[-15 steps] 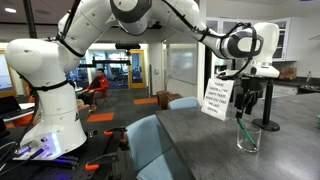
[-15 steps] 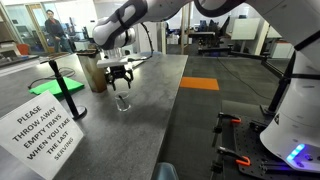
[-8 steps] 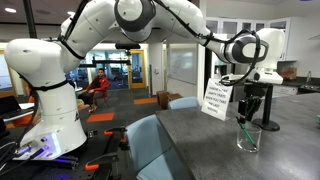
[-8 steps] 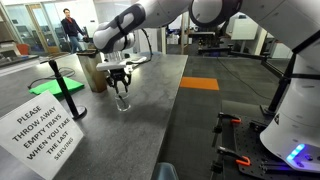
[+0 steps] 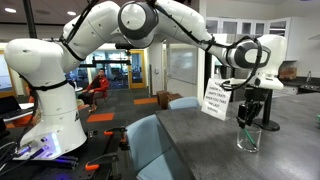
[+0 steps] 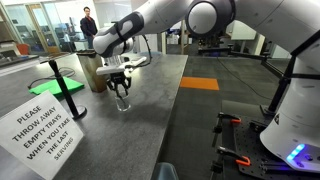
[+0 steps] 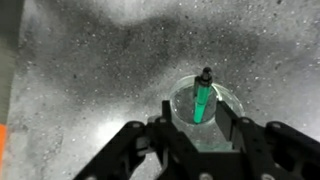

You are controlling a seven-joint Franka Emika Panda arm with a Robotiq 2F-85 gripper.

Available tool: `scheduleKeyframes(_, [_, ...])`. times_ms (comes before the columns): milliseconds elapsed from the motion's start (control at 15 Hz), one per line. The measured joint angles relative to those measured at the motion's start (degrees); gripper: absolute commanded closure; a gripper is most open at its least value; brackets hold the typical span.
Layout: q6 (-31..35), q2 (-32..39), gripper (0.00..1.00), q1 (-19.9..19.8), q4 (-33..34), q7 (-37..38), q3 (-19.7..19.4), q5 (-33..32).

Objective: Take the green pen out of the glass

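The glass (image 7: 203,108) is a small clear tumbler that stands on the grey speckled table; it also shows in both exterior views (image 5: 248,138) (image 6: 124,103). The green pen (image 7: 201,98) stands tilted inside it, its dark tip above the rim; it is a thin green line in an exterior view (image 5: 243,126). My gripper (image 7: 198,128) is open and hangs straight above the glass, one finger on each side of the pen, not touching it. In both exterior views the gripper (image 5: 248,113) (image 6: 122,88) is just over the glass rim.
A white sign with printed text (image 5: 217,101) (image 6: 47,133) stands on the table. A brown container (image 6: 95,73) stands close behind the glass. A green sheet and a black post (image 6: 57,85) are on the table. Blue chairs (image 5: 155,140) sit by the table.
My gripper has come down a little toward the glass. The glass and pen have not moved. A person in the background has walked along.
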Motion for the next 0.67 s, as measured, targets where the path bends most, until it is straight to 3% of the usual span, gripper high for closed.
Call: scheduleKeyframes(667, [-4.7,4.27,0.5,-0.34,7.11,0.71,0.04,0.0])
